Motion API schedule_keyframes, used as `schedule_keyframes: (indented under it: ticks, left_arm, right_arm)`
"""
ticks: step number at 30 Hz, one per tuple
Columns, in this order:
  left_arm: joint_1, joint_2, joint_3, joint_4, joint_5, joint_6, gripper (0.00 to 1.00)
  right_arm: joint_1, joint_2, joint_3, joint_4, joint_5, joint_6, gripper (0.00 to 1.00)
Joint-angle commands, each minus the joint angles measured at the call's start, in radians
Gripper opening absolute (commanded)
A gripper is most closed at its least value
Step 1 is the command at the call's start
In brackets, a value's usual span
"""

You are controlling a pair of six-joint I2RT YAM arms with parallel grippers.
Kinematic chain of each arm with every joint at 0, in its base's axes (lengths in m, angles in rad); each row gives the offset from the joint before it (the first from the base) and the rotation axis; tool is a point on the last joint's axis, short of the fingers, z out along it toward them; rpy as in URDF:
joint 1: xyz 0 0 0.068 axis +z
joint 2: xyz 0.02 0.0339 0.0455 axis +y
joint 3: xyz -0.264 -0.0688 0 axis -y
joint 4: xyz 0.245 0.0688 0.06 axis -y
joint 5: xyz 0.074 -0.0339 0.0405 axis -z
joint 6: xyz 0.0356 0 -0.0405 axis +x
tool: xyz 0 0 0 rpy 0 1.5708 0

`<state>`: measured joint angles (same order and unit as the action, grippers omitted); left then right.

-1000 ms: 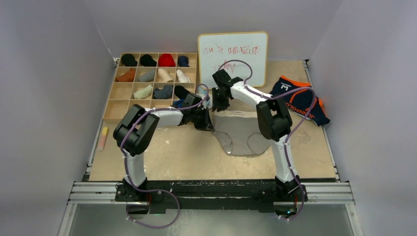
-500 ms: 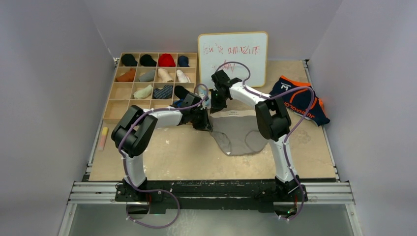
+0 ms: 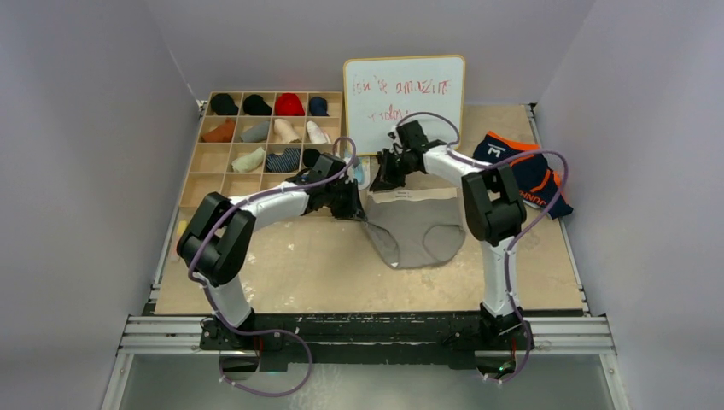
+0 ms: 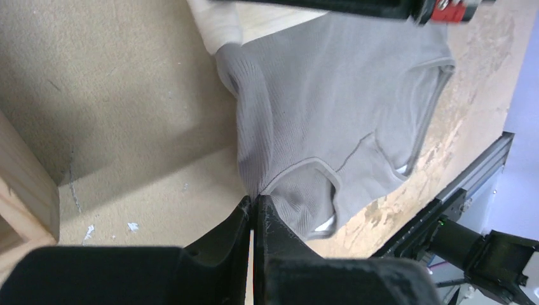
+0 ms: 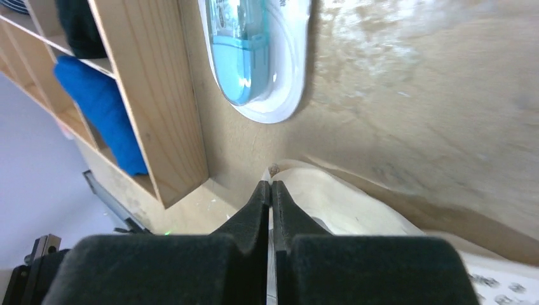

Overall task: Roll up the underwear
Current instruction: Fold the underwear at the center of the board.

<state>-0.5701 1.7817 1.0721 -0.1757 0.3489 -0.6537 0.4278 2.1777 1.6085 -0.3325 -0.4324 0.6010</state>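
Grey ribbed fabric briefs (image 3: 418,232) lie flat in the middle of the tan table (image 3: 299,265). Left wrist view only: rib knit, leg-hole seams, my left pincer (image 4: 254,204) clenched on the side edge. Right wrist view only: my right pincer (image 5: 271,188) clenched on the cream waistband corner, with a blue-and-white plastic case (image 5: 257,57) just beside the wooden compartment tray (image 5: 162,95). Navy orange-trimmed briefs (image 3: 522,175) lie well apart, right of the whiteboard (image 3: 405,90).

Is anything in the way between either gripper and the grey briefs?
Nothing visible. The left gripper is shut on a side edge of the grey briefs, and the right gripper appears shut on their white waistband.
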Motion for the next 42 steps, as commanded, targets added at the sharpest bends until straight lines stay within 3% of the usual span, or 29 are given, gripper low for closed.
schedule_keyframes:
  ticks: [1,6,12,20,35,42]
  left_arm:
    - [0.005,-0.038,0.085,-0.058,0.047,0.04,0.0]
    - [-0.012,0.005,0.186,-0.078,0.123,0.015,0.0]
    - [-0.08,0.076,0.352,-0.15,0.108,-0.003,0.0]
    - [-0.167,0.23,0.574,-0.245,0.1,-0.016,0.0]
    - [-0.282,0.465,0.928,-0.329,0.177,-0.081,0.0]
    - [-0.327,0.526,1.029,-0.383,0.181,-0.07,0.0]
  right_arm:
    - [-0.073,-0.112,-0.071,0.148,-0.152,0.051,0.0]
    - [-0.133,-0.157,-0.139,0.201,-0.215,0.032,0.0]
    - [-0.242,-0.213,-0.241,0.285,-0.318,0.023,0.0]
    - [-0.391,-0.321,-0.394,0.316,-0.338,-0.021,0.0]
    - [-0.575,-0.482,-0.558,0.245,-0.215,-0.113,0.0]
    - [-0.607,-0.645,-0.668,0.222,-0.024,-0.068,0.0]
